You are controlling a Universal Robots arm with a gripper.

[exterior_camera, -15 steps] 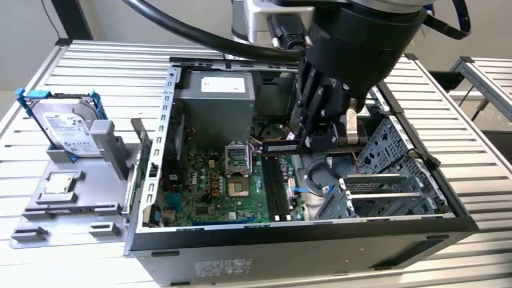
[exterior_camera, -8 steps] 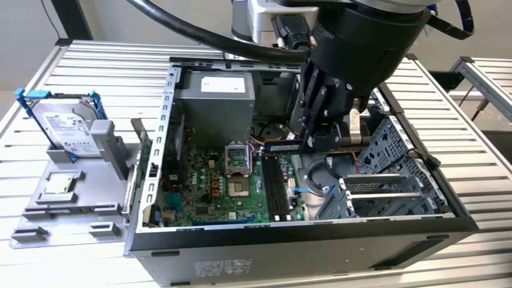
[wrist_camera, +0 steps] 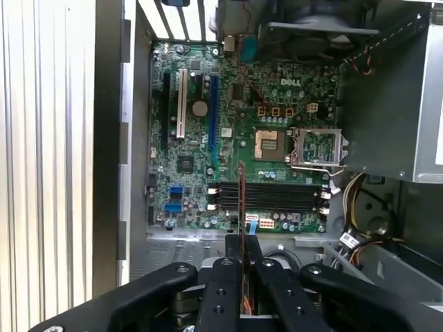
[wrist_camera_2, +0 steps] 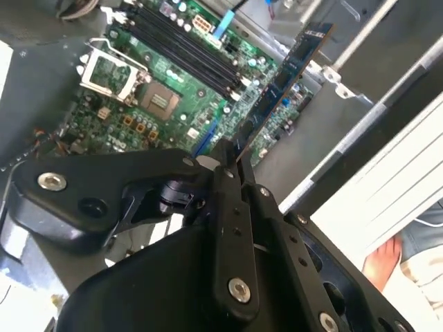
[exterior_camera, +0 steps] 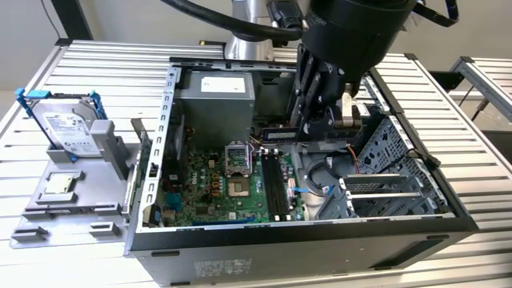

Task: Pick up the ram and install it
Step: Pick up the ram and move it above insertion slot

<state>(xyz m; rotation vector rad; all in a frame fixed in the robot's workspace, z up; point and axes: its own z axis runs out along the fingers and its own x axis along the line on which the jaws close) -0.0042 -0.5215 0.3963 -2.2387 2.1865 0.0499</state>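
One ram (wrist_camera_2: 285, 72), thin and bluish-dark, pinched near its middle between the gripper's (wrist_camera_2: 232, 164) fingers, which are pressed flat on both of its faces.

- Exterior view: the gripper (exterior_camera: 313, 127) hangs inside the open case (exterior_camera: 304, 252). The ram (exterior_camera: 280, 133) sticks out level from it toward the exterior view's left and right. It is in the air above the far end of the black slots (exterior_camera: 276, 186), near the power supply (exterior_camera: 216, 96).
- First wrist view: ram (wrist_camera: 242, 200) seen edge-on as a thin line rising from the gripper (wrist_camera: 242, 243). It runs across the slots (wrist_camera: 270, 197) in the picture. Slots bare, latches at both ends.
- Second wrist view: ram held above the motherboard (wrist_camera_2: 173, 128), touching nothing but the fingers. Slots (wrist_camera_2: 181, 43) lie off to its left.
- Motherboard (exterior_camera: 208, 192) green, flat on the case floor. Its socket (wrist_camera: 270, 145) is uncovered, with the metal frame (wrist_camera: 315, 146) swung aside beside it.
- Outside the case, on the exterior view's left, a grey fixture (exterior_camera: 48, 213) sits on the slatted table (exterior_camera: 104, 66). In it a hard drive (exterior_camera: 68, 126) in a blue bracket stands upright, and a small square chip (exterior_camera: 60, 185) lies flat, just in front of the drive.
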